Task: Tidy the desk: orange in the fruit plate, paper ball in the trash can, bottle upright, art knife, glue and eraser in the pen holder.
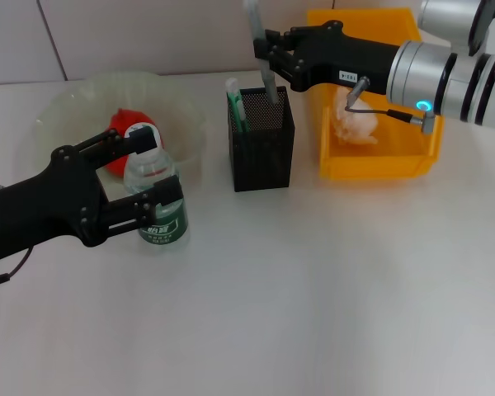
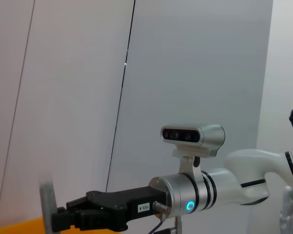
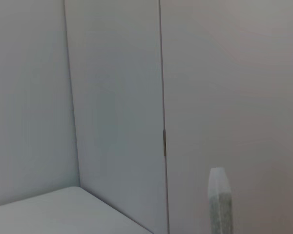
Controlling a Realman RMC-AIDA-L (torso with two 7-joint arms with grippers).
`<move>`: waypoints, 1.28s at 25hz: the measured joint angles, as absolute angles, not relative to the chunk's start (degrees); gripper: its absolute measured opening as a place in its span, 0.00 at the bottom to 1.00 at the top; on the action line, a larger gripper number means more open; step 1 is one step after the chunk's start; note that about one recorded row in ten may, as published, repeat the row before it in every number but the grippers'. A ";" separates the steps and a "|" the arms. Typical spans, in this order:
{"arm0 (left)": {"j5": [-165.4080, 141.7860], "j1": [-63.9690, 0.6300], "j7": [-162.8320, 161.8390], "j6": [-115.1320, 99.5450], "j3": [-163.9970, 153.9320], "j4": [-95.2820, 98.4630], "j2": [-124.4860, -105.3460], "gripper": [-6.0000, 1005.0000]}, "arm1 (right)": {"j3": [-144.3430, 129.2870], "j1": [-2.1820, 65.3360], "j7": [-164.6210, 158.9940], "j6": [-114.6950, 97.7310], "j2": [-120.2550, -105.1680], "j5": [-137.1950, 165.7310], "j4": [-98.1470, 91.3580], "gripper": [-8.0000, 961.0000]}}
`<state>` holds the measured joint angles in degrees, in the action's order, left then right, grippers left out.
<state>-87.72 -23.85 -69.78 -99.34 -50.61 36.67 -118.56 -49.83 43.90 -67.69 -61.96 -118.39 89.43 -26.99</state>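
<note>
White bench (image 1: 313, 313), bare in front of the holder (image 1: 261, 140). Behind-right of it, yellow bin (image 1: 379, 157) with paper ball (image 1: 355, 124); left, plate (image 1: 66, 107) with orange (image 1: 120, 124). Right claw (image 1: 268, 56) above the holder pinches the grey knife (image 1: 268, 82), tip already inside: keep it vertical, release low. Left claw (image 1: 144, 177) grips the upright bottle (image 1: 157, 202).

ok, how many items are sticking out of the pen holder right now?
2. A green-and-white stick stands at the left corner of the pen holder; a grey knife, held by the right tool, stands in it near the back. Shorter items may be hidden inside.
</note>
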 joint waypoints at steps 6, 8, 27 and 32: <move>-87.71 -24.08 -69.31 -99.52 -50.60 36.35 -118.52 0.80 | -50.03 44.99 -66.71 -60.56 -118.41 89.57 -25.39 0.14; -87.71 -24.12 -69.29 -99.63 -50.56 36.35 -118.51 0.80 | -50.30 45.23 -66.59 -59.88 -118.50 89.60 -25.29 0.14; -87.71 -24.06 -69.17 -99.71 -50.62 36.30 -118.56 0.80 | -51.04 46.42 -65.50 -58.22 -118.83 89.24 -23.48 0.14; -87.71 -23.78 -69.17 -99.89 -50.62 36.30 -118.56 0.80 | -50.95 46.40 -65.57 -58.33 -118.83 89.17 -23.50 0.14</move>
